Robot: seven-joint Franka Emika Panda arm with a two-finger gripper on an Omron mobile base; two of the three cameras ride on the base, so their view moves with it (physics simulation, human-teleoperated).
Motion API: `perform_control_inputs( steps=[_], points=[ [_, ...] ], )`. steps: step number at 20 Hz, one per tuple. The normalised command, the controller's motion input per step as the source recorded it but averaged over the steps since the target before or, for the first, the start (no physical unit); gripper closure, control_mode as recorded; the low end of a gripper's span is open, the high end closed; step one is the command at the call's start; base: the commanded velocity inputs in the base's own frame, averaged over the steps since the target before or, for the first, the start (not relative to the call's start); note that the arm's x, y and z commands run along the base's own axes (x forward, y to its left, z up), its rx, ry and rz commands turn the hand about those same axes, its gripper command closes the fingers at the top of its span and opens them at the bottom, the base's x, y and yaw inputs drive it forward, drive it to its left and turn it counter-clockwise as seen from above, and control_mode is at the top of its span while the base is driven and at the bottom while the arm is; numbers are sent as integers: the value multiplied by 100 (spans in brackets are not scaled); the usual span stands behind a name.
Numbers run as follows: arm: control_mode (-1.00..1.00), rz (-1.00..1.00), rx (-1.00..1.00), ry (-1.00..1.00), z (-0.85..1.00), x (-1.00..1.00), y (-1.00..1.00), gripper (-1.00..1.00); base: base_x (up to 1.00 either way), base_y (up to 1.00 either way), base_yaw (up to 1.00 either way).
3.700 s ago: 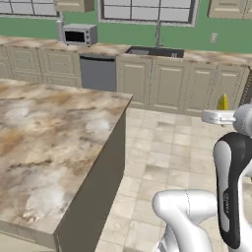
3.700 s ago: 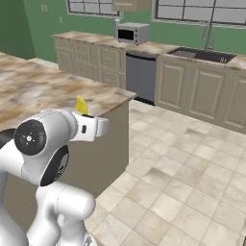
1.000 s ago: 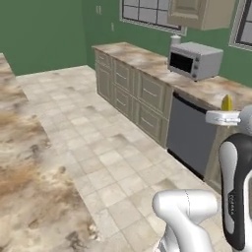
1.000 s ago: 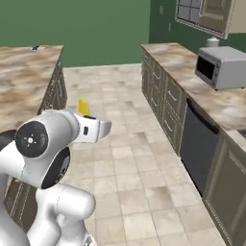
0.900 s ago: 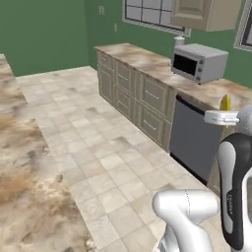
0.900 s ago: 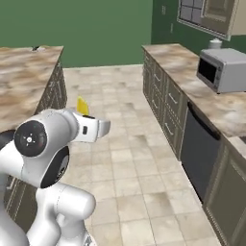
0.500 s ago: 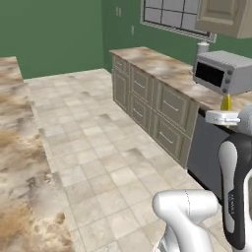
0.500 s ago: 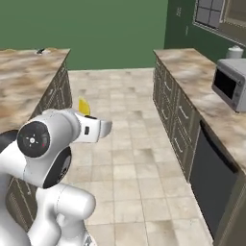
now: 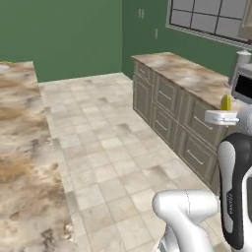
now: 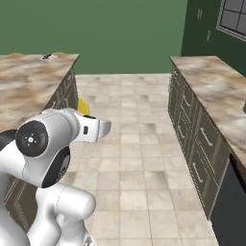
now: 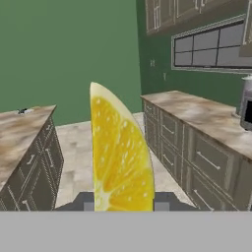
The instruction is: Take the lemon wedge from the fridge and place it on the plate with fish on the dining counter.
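lemon wedge (image 11: 120, 157) fills the middle of my hand view, standing upright with its pointed tip up and its cut face toward the camera, pinched at its base between the two dark finger tips (image 11: 82, 201) of the gripper (image 11: 123, 202). so i read the claw as clenched on the wedge. from the left base view i see the same wedge (image 9: 226, 102) as a small yellow-green sliver poking up above the white hand (image 9: 222, 117), held well above the tiled floor (image 9: 113, 157) and in front of the side worktop (image 9: 189, 76) with its grey-beige drawer fronts. from the right base view only a yellow edge of it (image 10: 84, 106) peeks out behind the arm's white housing (image 10: 93, 129) (the finger tips themselves are hidden there).

the dining counter (image 10: 29, 77) runs along the left of the right base view, a mottled brown-beige slab. at its far end i make out the plate (image 10: 48, 57) as a small pale spot with something dark on it, too small for me to call it the fish with any certainty. in the hand view that same far corner shows a tiny dark mark on the counter (image 11: 22, 130). the wedge is well apart from the plate. a green wall (image 10: 96, 29) closes off the back, and a window (image 9: 206, 19) sits above the side worktop.
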Motion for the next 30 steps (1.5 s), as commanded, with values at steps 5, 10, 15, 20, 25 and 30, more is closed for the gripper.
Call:
perform_control_inputs(
  steps=[5, 10, 15, 20, 25, 30],
  points=[
    [100, 0, 0, 0, 0, 0, 0, 100, 100, 0, 15],
    [100, 0, 0, 0, 0, 0, 0, 100, 100, 0, 12],
    [100, 0, 0, 0, 0, 0, 0, 100, 100, 0, 11],
    [100, 0, 0, 0, 0, 0, 0, 100, 100, 0, 13],
    [100, 0, 0, 0, 0, 0, 0, 100, 100, 0, 20],
    [100, 0, 0, 0, 0, 0, 0, 100, 100, -3, 38]
  ],
)
